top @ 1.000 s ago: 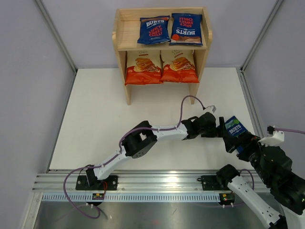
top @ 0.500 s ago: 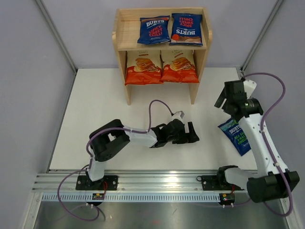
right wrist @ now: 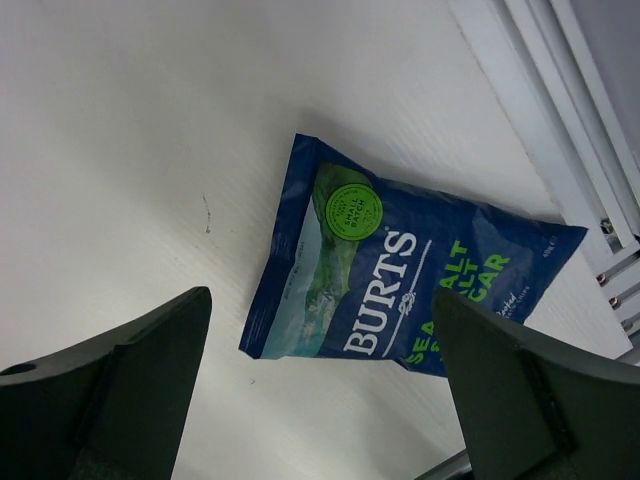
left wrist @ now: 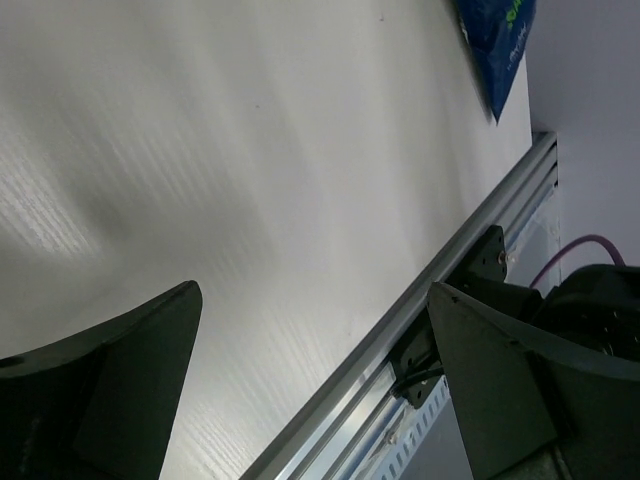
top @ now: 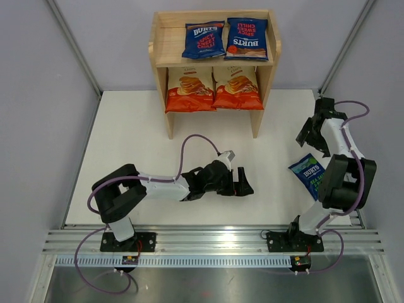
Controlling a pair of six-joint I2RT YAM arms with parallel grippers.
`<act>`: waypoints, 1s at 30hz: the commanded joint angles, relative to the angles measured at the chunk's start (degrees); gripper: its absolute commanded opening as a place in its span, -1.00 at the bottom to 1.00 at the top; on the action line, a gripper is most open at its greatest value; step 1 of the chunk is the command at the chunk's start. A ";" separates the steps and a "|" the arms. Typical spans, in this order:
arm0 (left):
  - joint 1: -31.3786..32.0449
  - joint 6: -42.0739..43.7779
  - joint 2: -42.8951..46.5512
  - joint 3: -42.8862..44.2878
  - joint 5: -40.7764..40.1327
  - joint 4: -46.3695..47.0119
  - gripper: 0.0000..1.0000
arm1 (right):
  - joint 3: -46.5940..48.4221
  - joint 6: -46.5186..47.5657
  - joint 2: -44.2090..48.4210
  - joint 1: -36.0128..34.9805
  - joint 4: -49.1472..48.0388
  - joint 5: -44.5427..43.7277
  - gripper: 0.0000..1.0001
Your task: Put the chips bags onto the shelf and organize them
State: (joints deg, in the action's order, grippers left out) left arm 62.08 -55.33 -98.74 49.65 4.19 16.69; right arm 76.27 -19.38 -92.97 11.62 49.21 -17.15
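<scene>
White flat table [top: 136,148], silver aluminium rail [top: 208,238] along near edge. Light natural-wood 2-tier shelf unit [top: 166,41] upright at far edge, centre. Lower tier: 2 larger glossy cream-topped orange-red chips bags [top: 189,90] side by side, touching, fronts facing out. Top tier: 2 smaller glossy dark blue BURTS bags with red lettering [top: 204,40] lying flat side by side, toward right half of tier. 1 more small glossy dark blue BURTS bag with green lettering [top: 309,173] [right wrist: 400,275] off the shelf: flat on table at right side, front up, near the rail, partly hidden by right arm in top view. Left gripper [top: 243,183] [left wrist: 310,300] low over table centre, pointing right, fingers spread wide, nothing between them, well apart from green-lettered bag. Right gripper [top: 309,136] [right wrist: 320,293] raised above table just beyond that bag, right of shelf, aimed down at it, fingers spread wide, gripping nothing, clear of the bag.
</scene>
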 commanded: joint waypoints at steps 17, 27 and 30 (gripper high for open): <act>0.23 8.57 3.90 -2.89 11.28 4.76 0.98 | -8.59 2.94 -7.93 -0.02 -1.66 -1.05 0.62; 0.23 8.66 4.52 -3.24 10.58 4.14 0.98 | -12.80 -0.84 -5.66 -0.19 -4.03 5.10 -0.40; 0.23 9.01 4.43 -2.80 9.44 3.00 0.98 | -15.52 -2.06 1.09 -0.10 -6.58 8.86 -0.64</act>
State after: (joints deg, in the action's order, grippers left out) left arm 62.19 -47.77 -96.75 46.65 13.72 18.04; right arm 62.65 -19.49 -99.46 11.62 45.67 -12.67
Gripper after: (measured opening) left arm 0.988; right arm 0.224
